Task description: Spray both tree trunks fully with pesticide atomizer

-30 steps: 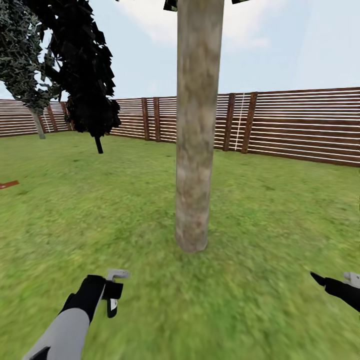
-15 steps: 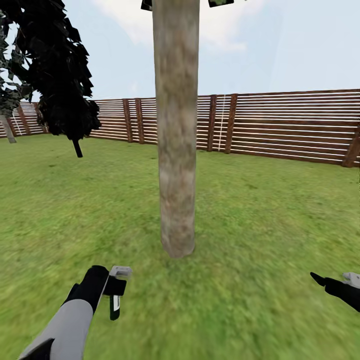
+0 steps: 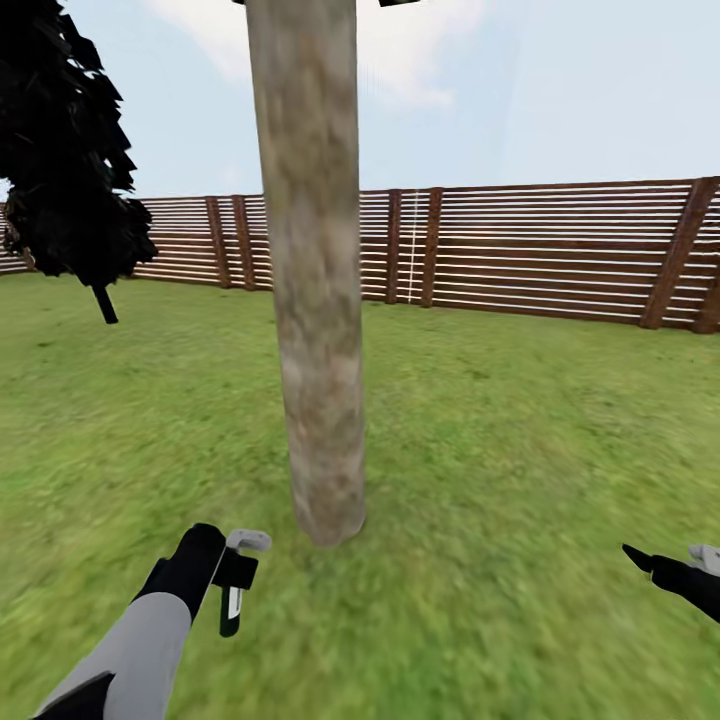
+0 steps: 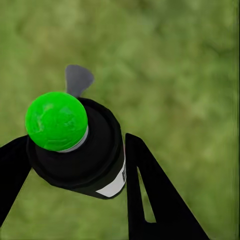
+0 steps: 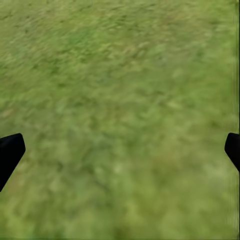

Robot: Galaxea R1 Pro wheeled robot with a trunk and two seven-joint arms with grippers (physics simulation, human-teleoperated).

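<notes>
Left gripper (image 4: 75, 165): low and nearest, fingers clamped on the atomizer (image 4: 80, 145), a black can with a green top and a grey nozzle tab; in the head view the atomizer (image 3: 238, 585) hangs over grass, just short of the trunk's base.

Right gripper (image 5: 120, 150): fingers spread wide, nothing between them, grass below.

Lawn (image 3: 500, 450): green, bare around the tree.

Trunk (image 3: 315, 330): thick, mottled grey-brown, upright, just ahead; no spray marks discernible.

Dark tree (image 3: 65, 170): well apart, far left.

Fence (image 3: 560, 255): brown slats, rear boundary.

Step in hand, by judgement: atomizer picked up, approach to a tree; spraying not yet evident. Next move calls for raising the nozzle toward the bark, then covering the trunk all round.
</notes>
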